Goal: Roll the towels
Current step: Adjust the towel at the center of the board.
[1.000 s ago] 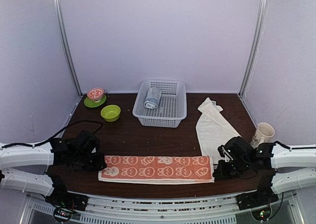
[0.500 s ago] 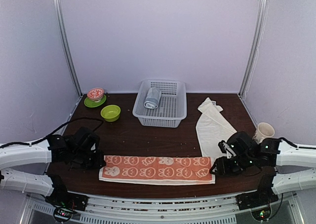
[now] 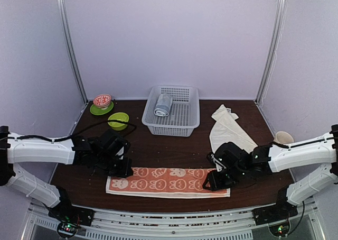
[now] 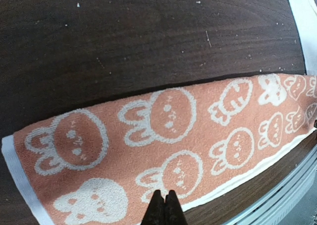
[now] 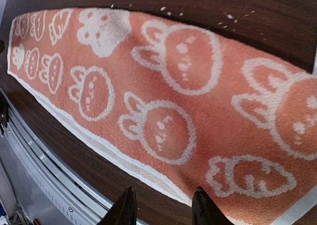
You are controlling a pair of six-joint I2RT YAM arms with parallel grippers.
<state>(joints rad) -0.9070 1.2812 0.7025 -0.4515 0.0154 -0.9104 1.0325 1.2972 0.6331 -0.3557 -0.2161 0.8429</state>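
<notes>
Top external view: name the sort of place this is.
Probably a robot test booth: plain white panels on metal posts enclose a dark table, left arm and right arm reach over it, and a basket and an orange towel are laid out.

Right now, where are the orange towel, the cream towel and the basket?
orange towel (image 3: 169, 180), top external view, its middle.
cream towel (image 3: 229, 137), top external view, its wide lower part.
basket (image 3: 174, 129), top external view, its near wall.

A dark wooden table (image 3: 169, 150) spreads beneath the left gripper (image 3: 124, 171) and the right gripper (image 3: 211, 184), while beyond them plain pale lilac walls (image 3: 169, 39) rise, met by two metal corner posts (image 3: 72, 49).
</notes>
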